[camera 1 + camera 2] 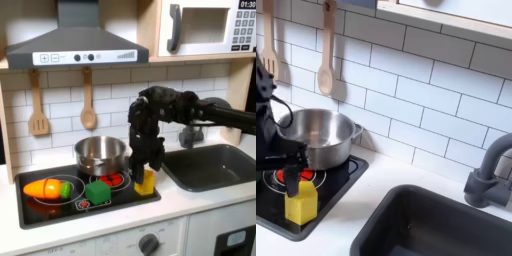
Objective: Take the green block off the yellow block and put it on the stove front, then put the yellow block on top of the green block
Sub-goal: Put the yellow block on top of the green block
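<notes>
The green block [97, 190] already sits on the stove front [60, 208]. The end effector [292, 176] grips the yellow block [300, 203], probably to stack it.

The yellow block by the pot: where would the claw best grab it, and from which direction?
From straight above, probably, pinching two opposite side faces near the top. The yellow block stands upright on the stove with plain flat sides, and the gripper hangs right over it. The pot crowds the rear and the green block sits beside it, so a sideways approach looks cramped.
</notes>
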You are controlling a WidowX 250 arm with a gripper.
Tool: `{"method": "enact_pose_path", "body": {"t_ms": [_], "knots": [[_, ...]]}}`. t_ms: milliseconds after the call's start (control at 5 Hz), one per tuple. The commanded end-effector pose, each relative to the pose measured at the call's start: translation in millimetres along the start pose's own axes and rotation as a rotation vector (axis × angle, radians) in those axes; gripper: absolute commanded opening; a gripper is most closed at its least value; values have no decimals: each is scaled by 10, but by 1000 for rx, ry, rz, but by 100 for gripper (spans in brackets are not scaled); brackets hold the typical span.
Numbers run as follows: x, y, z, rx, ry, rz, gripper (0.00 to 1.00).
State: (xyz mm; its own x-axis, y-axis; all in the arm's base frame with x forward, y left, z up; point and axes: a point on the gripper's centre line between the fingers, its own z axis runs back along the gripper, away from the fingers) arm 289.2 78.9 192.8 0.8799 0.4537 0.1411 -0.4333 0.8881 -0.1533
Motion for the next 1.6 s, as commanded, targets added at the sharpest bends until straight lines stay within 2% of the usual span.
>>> {"method": "enact_pose_path", "body": {"t_ms": [0,200,600,800,1000,1200,1400], "knots": [[-10,-190,-140,-10,44,-9,100],[50,-211,-236,14,61,-11,100],[154,-190,-379,43,75,32,100],[175,-173,-427,49,78,48,100],[148,-176,-449,40,82,43,100],[152,-143,-446,44,66,44,0],[169,-157,-425,46,48,40,0]]}}
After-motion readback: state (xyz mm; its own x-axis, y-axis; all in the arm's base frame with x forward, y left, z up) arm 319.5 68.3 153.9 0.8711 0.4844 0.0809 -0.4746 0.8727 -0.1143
